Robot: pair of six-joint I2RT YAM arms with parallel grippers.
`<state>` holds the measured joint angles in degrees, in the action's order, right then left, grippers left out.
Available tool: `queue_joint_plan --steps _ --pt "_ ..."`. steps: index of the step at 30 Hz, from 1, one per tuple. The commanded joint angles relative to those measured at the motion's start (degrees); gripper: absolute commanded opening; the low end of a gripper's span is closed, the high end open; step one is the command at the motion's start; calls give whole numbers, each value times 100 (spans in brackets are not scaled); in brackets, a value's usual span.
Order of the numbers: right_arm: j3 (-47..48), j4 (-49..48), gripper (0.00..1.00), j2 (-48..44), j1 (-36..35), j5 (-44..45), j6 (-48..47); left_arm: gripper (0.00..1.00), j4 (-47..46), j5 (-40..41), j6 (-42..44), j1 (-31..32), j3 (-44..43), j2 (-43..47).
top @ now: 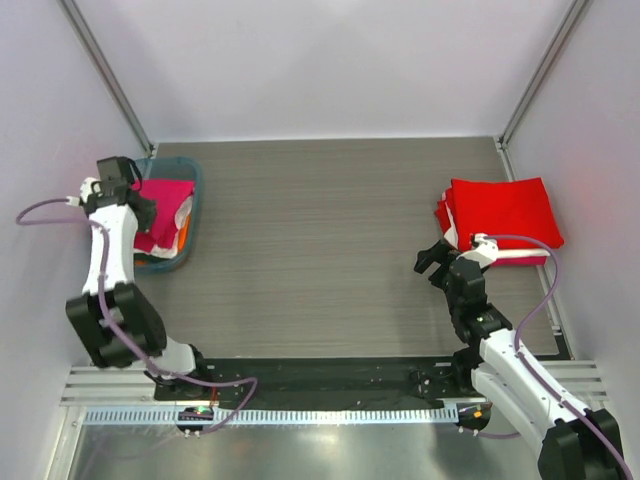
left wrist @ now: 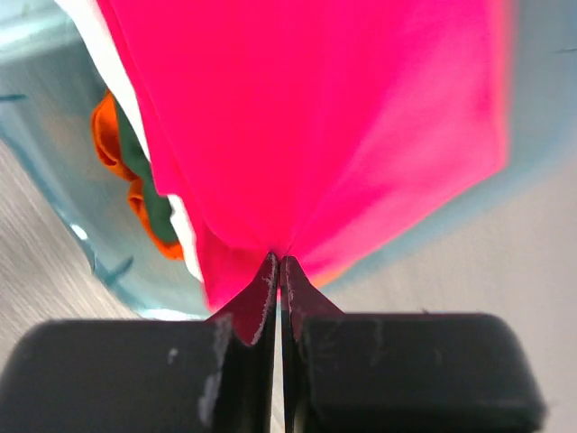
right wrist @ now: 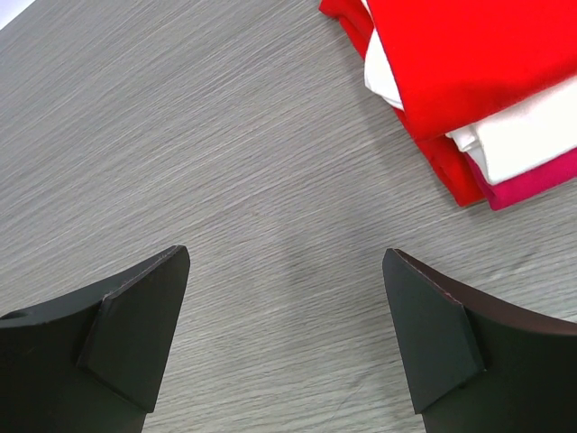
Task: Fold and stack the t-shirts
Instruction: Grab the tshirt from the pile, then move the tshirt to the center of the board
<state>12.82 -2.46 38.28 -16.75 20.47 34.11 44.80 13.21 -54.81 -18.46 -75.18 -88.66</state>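
A magenta-pink t-shirt rises out of the teal basket at the table's left. My left gripper is shut on a pinched fold of it, and the cloth fans out from the fingertips. In the top view the same t-shirt lies in the basket under my left gripper. At the right edge sits a folded stack of t-shirts, bright red on top, with white and pink layers below. My right gripper hangs open over bare table, just left of that stack.
More cloth in orange, green and white lies in the basket beside the pink shirt. White walls with metal posts enclose the grey wood-grain table. A black mat and a metal rail run along the near edge by the arm bases.
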Motion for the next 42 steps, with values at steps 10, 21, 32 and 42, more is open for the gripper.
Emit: queue_joint_plan --steps 10,21,32,42 --pt "89 -220 95 127 -3 19 61 0 -498 -1804 -442 445 -945 2776" --pt "80 -194 94 74 -3 133 87 0 -1061 -923 -531 5175 -3958 712" --pt "80 -167 94 48 -3 115 70 0 -1897 -1876 -1420 3815 -803 1903" --pt "1 -132 92 -242 -3 -52 -9 88 -1360 -621 -823 3928 3043 3723"
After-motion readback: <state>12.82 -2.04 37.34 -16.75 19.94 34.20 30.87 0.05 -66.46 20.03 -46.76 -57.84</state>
